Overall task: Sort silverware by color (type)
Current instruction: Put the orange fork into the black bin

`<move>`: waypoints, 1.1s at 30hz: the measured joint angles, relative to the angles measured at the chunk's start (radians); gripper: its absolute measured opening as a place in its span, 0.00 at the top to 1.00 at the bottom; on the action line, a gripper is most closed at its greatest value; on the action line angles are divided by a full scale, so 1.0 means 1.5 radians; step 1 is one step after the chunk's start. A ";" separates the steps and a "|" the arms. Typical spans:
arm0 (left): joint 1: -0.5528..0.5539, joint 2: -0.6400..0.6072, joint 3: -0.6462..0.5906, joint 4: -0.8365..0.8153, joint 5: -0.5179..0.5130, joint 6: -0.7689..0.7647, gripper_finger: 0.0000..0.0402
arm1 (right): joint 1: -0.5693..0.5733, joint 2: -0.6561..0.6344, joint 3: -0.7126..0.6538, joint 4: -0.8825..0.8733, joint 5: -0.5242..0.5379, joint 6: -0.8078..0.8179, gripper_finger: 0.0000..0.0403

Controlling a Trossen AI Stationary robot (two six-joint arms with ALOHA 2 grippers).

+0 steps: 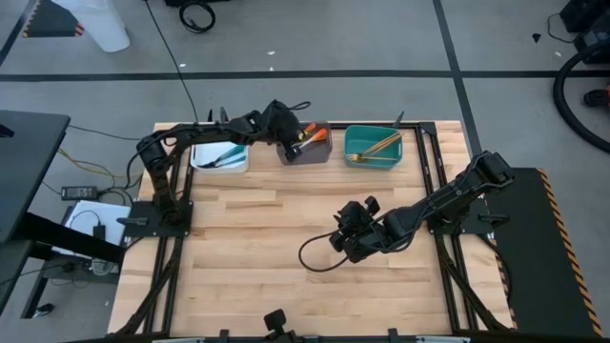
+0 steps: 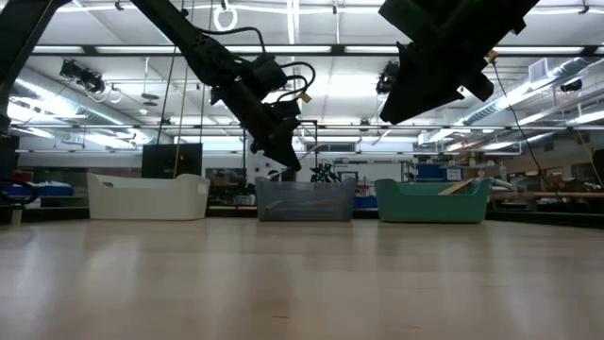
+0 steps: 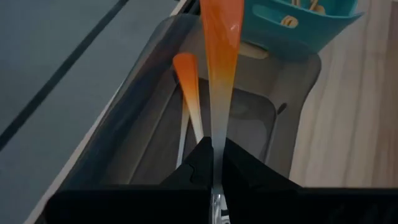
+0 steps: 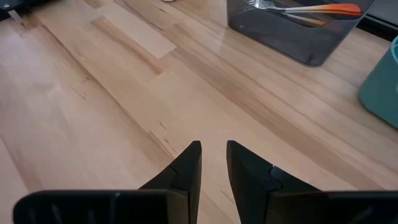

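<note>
Left claw (image 3: 212, 163) pinches an orange utensil (image 3: 219, 56) over the grey bin (image 1: 306, 151). Right claw (image 4: 213, 163), slightly spread and empty, hovers mid-tabletop (image 1: 257, 238).

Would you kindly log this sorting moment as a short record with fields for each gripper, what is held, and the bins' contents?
left gripper: shut on the orange-handled utensil, above the grey bin
right gripper: open with a narrow gap, holding nothing, over bare table
grey bin contents: another orange-handled piece
white bin: holds blue-handled pieces
teal bin: holds gold pieces
loose silverware on table: none visible
</note>
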 joint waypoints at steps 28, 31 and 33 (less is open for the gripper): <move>-0.009 0.068 -0.002 0.033 -0.017 -0.042 0.94 | 0.000 0.000 0.001 0.040 -0.007 -0.041 0.79; -0.009 0.073 -0.002 0.032 -0.022 -0.042 0.94 | 0.000 0.000 0.001 0.042 -0.006 -0.045 0.79; -0.009 0.076 -0.002 0.037 -0.022 -0.042 0.94 | 0.000 0.000 0.001 0.044 -0.007 -0.052 0.79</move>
